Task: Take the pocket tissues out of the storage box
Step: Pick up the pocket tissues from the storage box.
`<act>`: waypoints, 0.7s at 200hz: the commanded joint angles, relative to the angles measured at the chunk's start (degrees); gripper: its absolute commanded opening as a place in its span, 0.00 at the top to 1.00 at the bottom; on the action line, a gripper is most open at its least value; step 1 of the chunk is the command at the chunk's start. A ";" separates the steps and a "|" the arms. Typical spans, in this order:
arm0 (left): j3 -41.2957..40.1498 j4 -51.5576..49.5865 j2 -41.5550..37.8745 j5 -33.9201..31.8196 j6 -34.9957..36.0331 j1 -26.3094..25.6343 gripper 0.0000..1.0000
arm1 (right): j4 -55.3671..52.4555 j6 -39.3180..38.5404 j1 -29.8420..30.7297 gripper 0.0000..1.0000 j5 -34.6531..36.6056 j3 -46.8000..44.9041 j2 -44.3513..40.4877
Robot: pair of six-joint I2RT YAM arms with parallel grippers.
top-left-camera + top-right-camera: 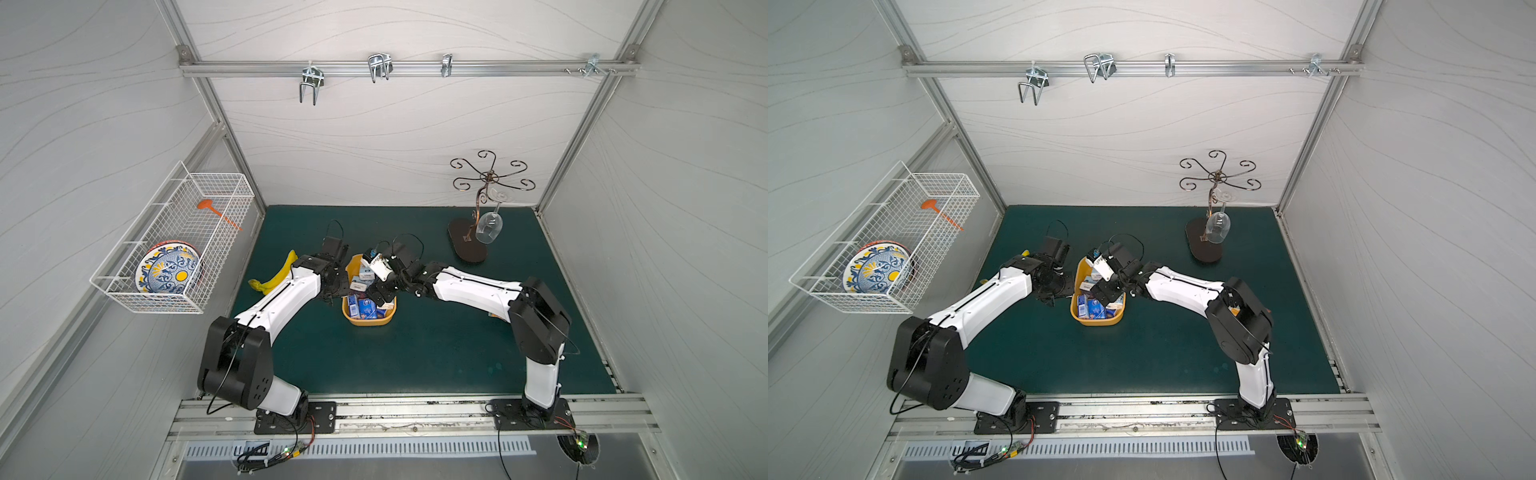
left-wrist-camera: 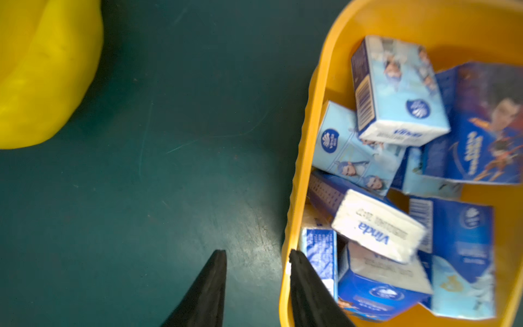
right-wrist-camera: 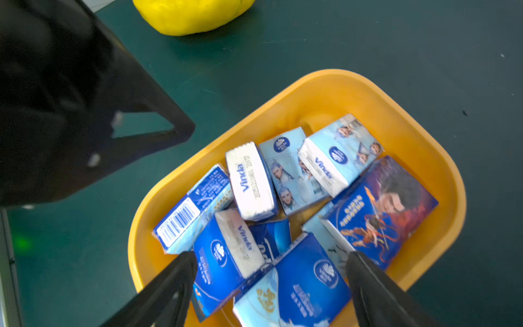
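The yellow-orange storage box [image 1: 368, 321] [image 1: 1096, 322] sits mid-table, filled with several blue and white pocket tissues [image 1: 365, 309] [image 1: 1094, 309] lying jumbled. My left gripper [image 2: 257, 254] is low at the box's left side, jaws a little apart. One of its fingers [image 2: 300, 271] is at the rim [image 2: 311, 113] and the other is over the mat, so it grips nothing. My right gripper [image 3: 271, 259] hangs open over the near end of the box [image 3: 424, 136], its fingers on either side of two dark blue packets [image 3: 305, 271]. A white-ended packet [image 3: 252, 181] stands on edge.
A banana [image 1: 278, 276] [image 2: 42, 70] lies on the green mat just left of the box. At the back right a metal stand [image 1: 469, 245] holds a hanging wine glass [image 1: 488, 228]. On the left wall, a white wire basket [image 1: 174, 241] holds a patterned plate.
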 commanded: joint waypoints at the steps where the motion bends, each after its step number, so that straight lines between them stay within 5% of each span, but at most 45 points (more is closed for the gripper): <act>1: 0.67 1.52 -1.21 0.87 -3.24 1.07 0.59 | -2.74 -1.53 0.62 0.17 -1.90 3.20 2.75; 140: -1.48 3.24 -6.75 -2.30 -6.62 1.77 0.60 | -4.32 -2.99 2.53 0.50 0.10 11.02 12.15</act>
